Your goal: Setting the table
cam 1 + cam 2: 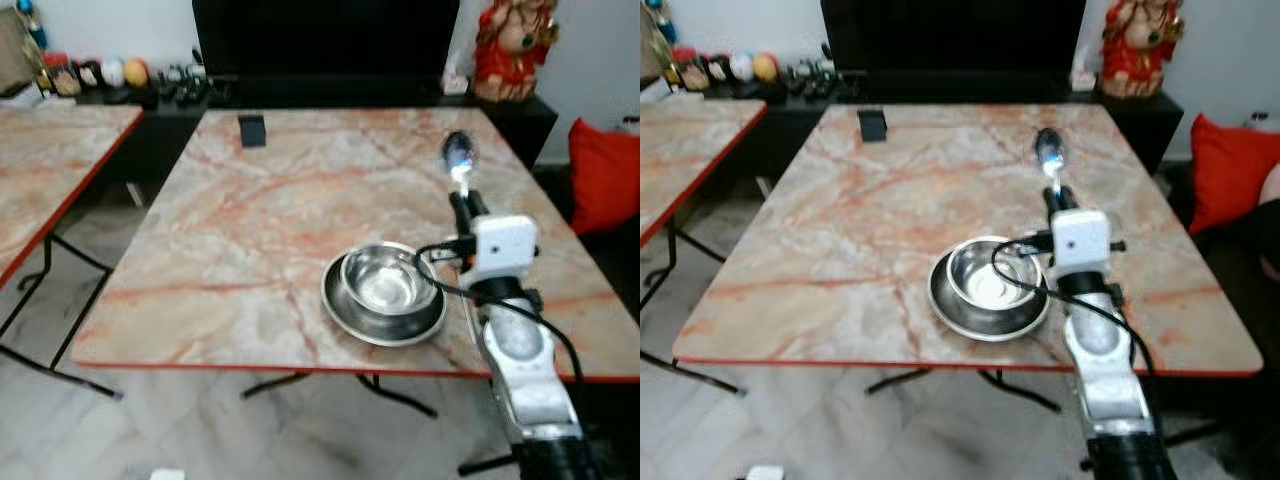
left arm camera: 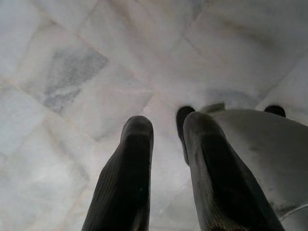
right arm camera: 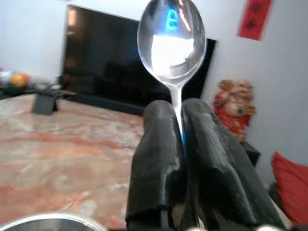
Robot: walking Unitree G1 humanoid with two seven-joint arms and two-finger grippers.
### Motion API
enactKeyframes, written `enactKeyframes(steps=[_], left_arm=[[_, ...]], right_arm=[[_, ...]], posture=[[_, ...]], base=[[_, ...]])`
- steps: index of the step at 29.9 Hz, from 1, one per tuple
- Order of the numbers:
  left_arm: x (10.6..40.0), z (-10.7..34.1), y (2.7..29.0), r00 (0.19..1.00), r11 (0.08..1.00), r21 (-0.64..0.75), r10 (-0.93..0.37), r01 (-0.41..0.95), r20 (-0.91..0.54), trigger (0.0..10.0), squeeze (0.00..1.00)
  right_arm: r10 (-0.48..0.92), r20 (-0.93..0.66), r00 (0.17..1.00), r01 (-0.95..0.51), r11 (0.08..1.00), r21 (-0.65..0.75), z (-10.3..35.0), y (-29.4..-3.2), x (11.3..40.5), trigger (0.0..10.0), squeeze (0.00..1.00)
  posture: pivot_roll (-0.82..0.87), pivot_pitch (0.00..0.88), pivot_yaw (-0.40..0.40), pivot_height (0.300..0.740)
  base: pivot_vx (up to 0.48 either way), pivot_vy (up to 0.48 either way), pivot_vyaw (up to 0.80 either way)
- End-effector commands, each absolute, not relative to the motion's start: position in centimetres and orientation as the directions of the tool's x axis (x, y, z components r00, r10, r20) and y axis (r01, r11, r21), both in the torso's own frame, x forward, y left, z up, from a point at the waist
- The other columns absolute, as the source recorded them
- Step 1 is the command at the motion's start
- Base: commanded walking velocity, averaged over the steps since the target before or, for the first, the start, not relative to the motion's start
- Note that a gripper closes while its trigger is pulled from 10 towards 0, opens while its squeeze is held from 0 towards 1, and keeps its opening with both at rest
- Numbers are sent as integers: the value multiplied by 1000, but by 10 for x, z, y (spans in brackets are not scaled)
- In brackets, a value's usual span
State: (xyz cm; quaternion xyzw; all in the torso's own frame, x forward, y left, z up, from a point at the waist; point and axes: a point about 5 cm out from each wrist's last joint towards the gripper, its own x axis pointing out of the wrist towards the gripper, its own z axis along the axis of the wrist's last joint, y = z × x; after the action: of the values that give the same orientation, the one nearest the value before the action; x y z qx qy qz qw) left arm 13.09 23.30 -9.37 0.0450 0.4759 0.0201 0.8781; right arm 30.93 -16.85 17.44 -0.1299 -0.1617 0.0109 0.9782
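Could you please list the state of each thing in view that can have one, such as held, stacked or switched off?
Spoon: held upright in the right pincer, above the table.
Bowl: upright, empty, nested in the plate.
Plate: flat on the table near its front edge.
Television: screen dark.
Left pincer: holding nothing, over the floor.

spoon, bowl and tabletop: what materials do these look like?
Spoon: polished metal, likely stainless; its bowl mirrors room light. It is clamped in the right gripper.
Bowl and the plate under it: bright steel-like metal, glossy highlights.
Table: marble-look top with pink-orange veins and a red edge; real stone or printed laminate, can't tell.
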Motion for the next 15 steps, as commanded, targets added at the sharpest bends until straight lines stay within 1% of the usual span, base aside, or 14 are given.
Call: enactKeyframes(steps=[1, 4, 6, 11, 15], left_arm=[[129, -94, 235, 538, 994, 107, 84, 12, -839, 10000, 0], [132, -93, 235, 542, 994, 107, 84, 12, -836, 10000, 0], [133, -92, 236, 544, 994, 106, 84, 9, -835, 10000, 0], [135, -92, 237, 547, 995, 102, 84, 3, -833, 10000, 0], [136, -91, 238, 549, 995, 100, 84, -2, -832, 10000, 0]], right_arm=[[63, 326, 943, 25, 965, -260, 180, -169, 311, 10000, 0], [46, 312, 949, 41, 963, -266, 180, -175, 313, 10000, 0], [-3, 261, 965, 80, 956, -283, 175, -186, 317, 10000, 0], [-61, 189, 980, 107, 965, -239, 170, -206, 324, 10000, 0], [-107, 133, 985, 137, 962, -235, 166, -219, 328, 10000, 0]], posture=[[-96, 0, 2, 740], [-97, 0, 4, 740], [-99, 0, 4, 740], [-97, 0, 9, 740], [-99, 0, 10, 740]], base=[[0, 0, 0], [0, 0, 0], [0, 0, 0], [0, 0, 0], [0, 0, 0]])
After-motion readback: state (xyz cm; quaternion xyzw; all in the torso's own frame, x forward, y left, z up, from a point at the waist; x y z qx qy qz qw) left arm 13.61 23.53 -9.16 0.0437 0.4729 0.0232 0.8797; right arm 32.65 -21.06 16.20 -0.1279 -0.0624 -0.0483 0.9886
